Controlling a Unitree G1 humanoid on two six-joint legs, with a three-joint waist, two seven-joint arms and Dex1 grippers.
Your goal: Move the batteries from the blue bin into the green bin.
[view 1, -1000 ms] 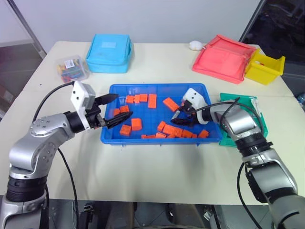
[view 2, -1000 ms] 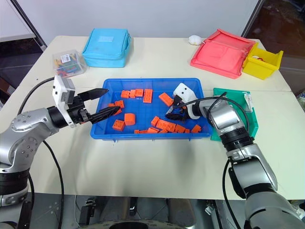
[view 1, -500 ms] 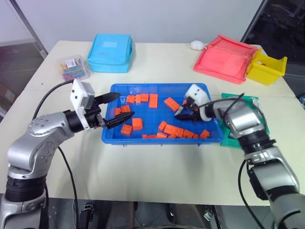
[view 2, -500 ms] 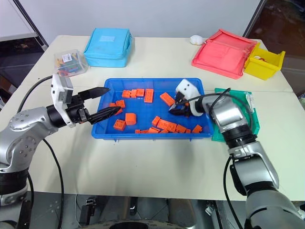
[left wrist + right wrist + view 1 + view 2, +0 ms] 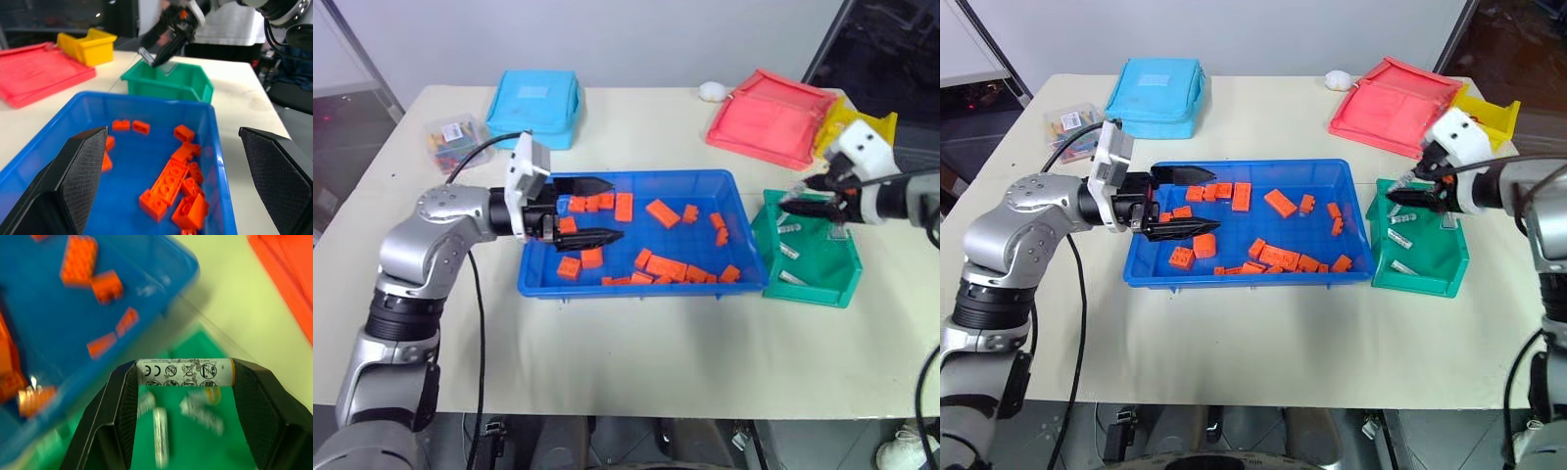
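1. One battery [image 5: 185,373] is clamped end to end between the two black fingers of the right gripper [image 5: 1408,197], its printed label facing the wrist camera.
2. That gripper hangs above the green bin [image 5: 1430,269], over the bin's rear half, clear of the rim.
3. Several more batteries [image 5: 1400,238] lie on the floor of the green bin, at least three silvery cylinders, scattered apart from one another.
4. At the table's middle sits the blue bin [image 5: 1244,278], just beside the green bin, which stands on its right.
5. Orange toy bricks [image 5: 1278,258] are scattered over the blue bin's floor; I cannot make out any battery among them.
6. Over the left part of the blue bin, the left gripper [image 5: 1195,201] points level toward the right, its two fingers spread wide with nothing between them.
7. Toward the far edge of the table lie a light-blue zipped pouch [image 5: 1157,89], a clear box of small coloured items [image 5: 1070,125], a red tray [image 5: 1391,91] and a yellow bin [image 5: 1489,108].
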